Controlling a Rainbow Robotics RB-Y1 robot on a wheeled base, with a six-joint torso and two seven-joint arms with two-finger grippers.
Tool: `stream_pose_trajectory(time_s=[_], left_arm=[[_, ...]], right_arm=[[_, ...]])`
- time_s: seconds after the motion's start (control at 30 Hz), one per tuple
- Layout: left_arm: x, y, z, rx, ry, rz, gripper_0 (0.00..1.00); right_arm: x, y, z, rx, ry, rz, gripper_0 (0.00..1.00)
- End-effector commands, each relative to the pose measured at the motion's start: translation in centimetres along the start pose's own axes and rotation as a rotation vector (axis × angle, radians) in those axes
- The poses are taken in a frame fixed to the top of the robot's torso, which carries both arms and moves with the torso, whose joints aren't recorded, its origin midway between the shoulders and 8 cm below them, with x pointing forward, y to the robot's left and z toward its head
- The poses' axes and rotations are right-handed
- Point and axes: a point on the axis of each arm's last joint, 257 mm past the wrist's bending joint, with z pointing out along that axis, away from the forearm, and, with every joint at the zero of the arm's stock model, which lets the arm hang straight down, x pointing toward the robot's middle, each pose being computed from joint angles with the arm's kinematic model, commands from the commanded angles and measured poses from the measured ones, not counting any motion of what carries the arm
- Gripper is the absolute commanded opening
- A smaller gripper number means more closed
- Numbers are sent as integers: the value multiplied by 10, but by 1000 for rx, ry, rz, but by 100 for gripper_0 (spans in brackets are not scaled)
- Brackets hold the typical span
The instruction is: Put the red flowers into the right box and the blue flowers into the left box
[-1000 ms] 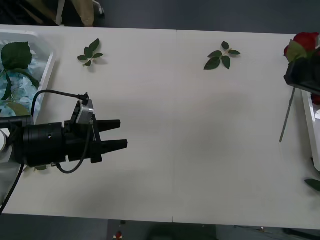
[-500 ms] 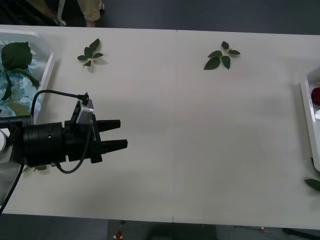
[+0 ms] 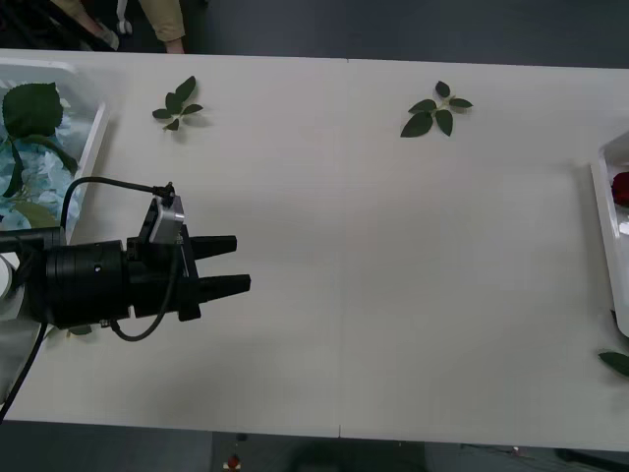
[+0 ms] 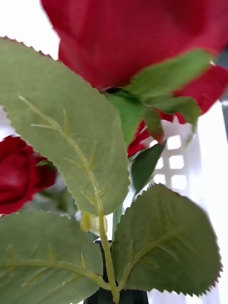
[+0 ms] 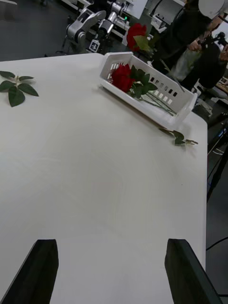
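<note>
My right gripper [image 4: 112,296] is shut on the stem of a red flower [image 4: 142,38], whose head and green leaves sit close before the right wrist camera. In the left wrist view that rose [image 5: 136,36] hangs above the right box [image 5: 156,110], where more red flowers [image 5: 122,77] lie. The front view catches the right box's rim [image 3: 601,221] at the table's right edge with a bit of red [image 3: 621,187] inside. Blue flowers [image 3: 34,182] lie in the left box [image 3: 94,146]. My left gripper [image 3: 242,264] stands open over the table's left half, holding nothing.
Loose green leaf sprigs lie at the far left [image 3: 177,103], the far middle [image 3: 435,110] and the near right edge [image 3: 616,362] of the white table. People and equipment stand beyond the table's right end.
The right gripper carried the red flower rightward out of the front view, over the right box. The left arm has not moved.
</note>
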Motion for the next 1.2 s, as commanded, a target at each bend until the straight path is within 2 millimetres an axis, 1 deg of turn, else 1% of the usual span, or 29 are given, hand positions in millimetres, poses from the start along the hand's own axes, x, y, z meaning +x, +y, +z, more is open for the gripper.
stream_pose_trajectory(time_s=[0.03, 0.1, 0.17, 0.33, 0.37, 0.4, 0.43, 0.47, 0.5, 0.53, 0.57, 0.6, 0.77, 1.0, 1.1, 1.13, 1.17, 1.2], left_arm=[[-5, -3, 1, 11, -1, 54, 65], [-5, -3, 1, 11, -1, 54, 65], [-5, -3, 1, 11, -1, 54, 65], [-5, -3, 1, 11, -1, 54, 65], [-5, -3, 1, 11, -1, 54, 65], [-5, -3, 1, 11, -1, 54, 65], [-5, -3, 1, 11, -1, 54, 65], [-5, -3, 1, 11, -1, 54, 65], [-5, -3, 1, 11, -1, 54, 65], [-5, -3, 1, 11, -1, 54, 65], [-5, -3, 1, 11, -1, 54, 65], [-5, -3, 1, 11, -1, 54, 65], [-5, -3, 1, 11, -1, 54, 65], [-5, -3, 1, 11, -1, 54, 65], [-5, -3, 1, 11, -1, 54, 65], [-5, -3, 1, 11, -1, 54, 65], [-5, -3, 1, 11, -1, 54, 65], [-5, -3, 1, 11, -1, 54, 65]], right_arm=[[-22, -30, -6, 46, -66, 10, 0], [-24, -36, -5, 60, -79, 6, 0], [-21, -40, -4, 70, -73, 3, 0], [-17, -42, -2, 75, -63, -14, 0], [-18, -43, -3, 79, -63, -20, 4], [-18, -44, -3, 81, -64, -27, 26], [-18, -44, -3, 81, -63, -28, 39], [-17, -43, -2, 81, -62, -35, 62], [-17, -44, -2, 83, -61, -39, 75], [-16, -44, -2, 82, -58, -42, 85], [-15, -45, -1, 82, -56, -47, 94], [-14, -43, -1, 78, -54, -48, 100], [-14, -39, 0, 66, -52, -72, 100], [-19, -12, -1, -26, -72, -172, 100], [-24, 10, -7, -91, -84, -239, 100], [-29, 22, -12, -118, -92, -276, 100], [-30, 27, -15, -130, -94, -290, 100], [-35, 39, -22, -160, -100, -318, 100]])
